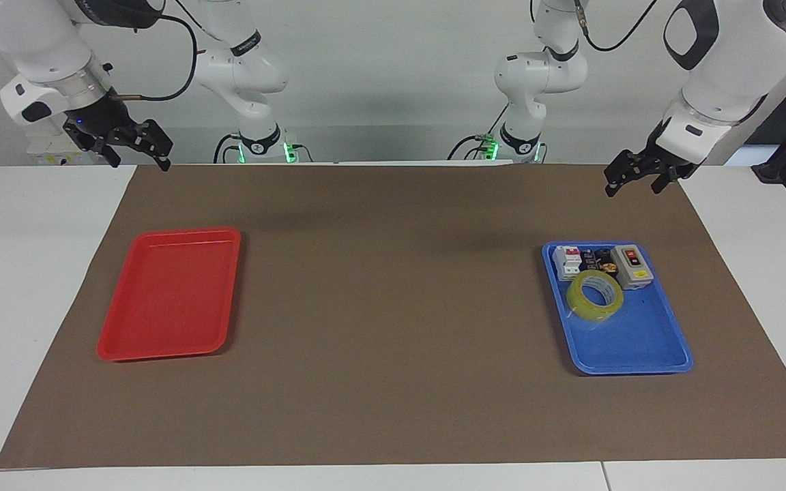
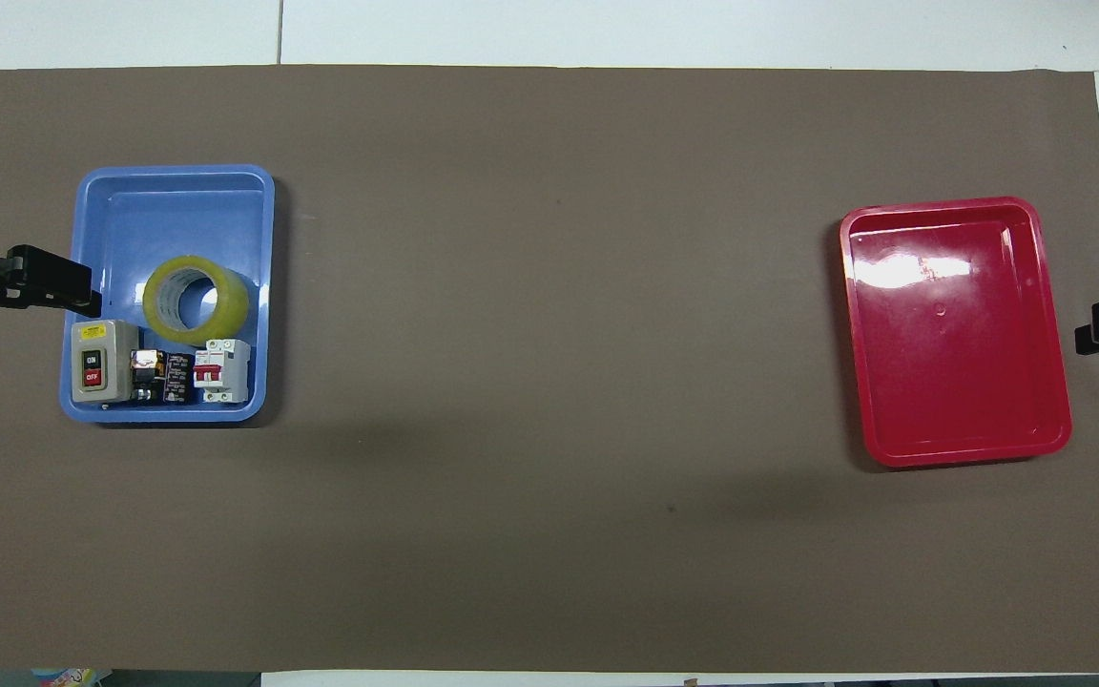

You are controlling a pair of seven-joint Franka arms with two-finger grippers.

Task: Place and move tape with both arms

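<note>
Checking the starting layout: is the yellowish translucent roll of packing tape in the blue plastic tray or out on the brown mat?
In the tray. The tape roll lies flat inside the blue tray, its open core facing up.

Both arms (image 1: 714, 82) raised, apart

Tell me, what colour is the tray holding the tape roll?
Blue. The tray with the tape shows best in the overhead view.

The grey switch box (image 2: 104, 360) in the blue tray (image 2: 177, 191) shows "ON" and "OFF" on its 2 buttons; other labels are unreadable.
</note>
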